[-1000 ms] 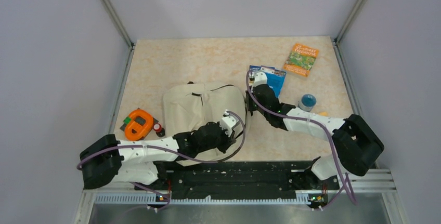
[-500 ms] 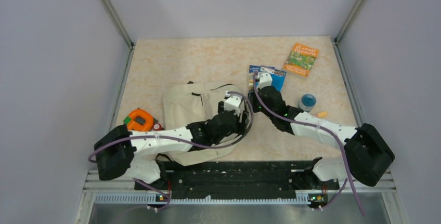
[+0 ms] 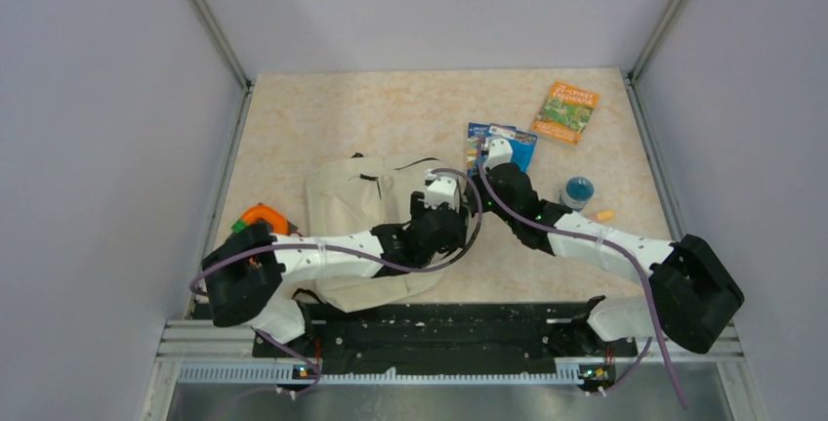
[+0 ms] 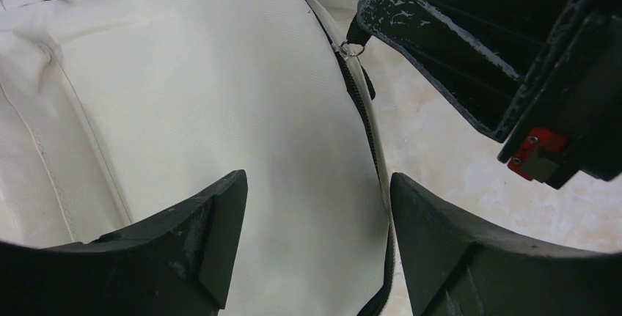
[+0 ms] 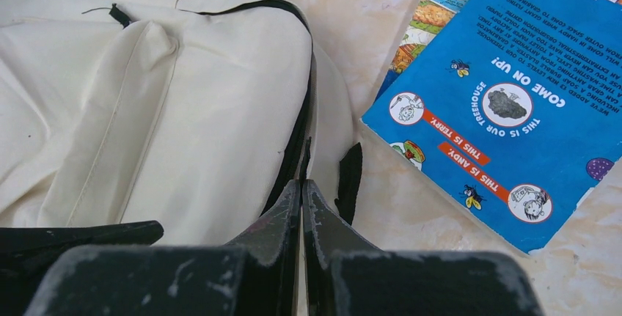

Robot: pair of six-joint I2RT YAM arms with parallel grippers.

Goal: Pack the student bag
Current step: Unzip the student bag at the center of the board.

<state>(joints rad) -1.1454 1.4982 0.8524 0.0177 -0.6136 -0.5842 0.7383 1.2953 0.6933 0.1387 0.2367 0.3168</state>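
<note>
On the worktop (image 3: 342, 118) there is one student bag (image 3: 356, 201), lying flat on the near-left part just beyond the arm bases, cream with black zipper lines. Half hidden behind the left arm, at the bag's left side, sits one orange object (image 3: 262, 216). There are two pincers, both at the bag's right edge. The left pincer (image 4: 315, 184) is released. Its two fingers stand well apart above the cream fabric, with the zipper line running down between them near the right finger, and whether they touch the cloth cannot be told. Just beyond it, the right pincer (image 5: 301, 184) is clenched, fingertips pressed together on the thin black zipper pull (image 4: 361, 19). That pull hangs from a small metal ring on the bag's zipper. A second, loose black tab (image 5: 348, 180) lies on the worktop just right of those fingertips. Three books lie farther out. Two overlapping bluish books are just beside the bag's far-right corner, partly under the right arm in the top view. One orange-and-green book (image 3: 566, 111) is well beyond it, near the far-right corner. To the right of the right arm stand one small blue-topped round container (image 3: 578, 189) and, near it, one tiny orange piece (image 3: 605, 215).
</note>
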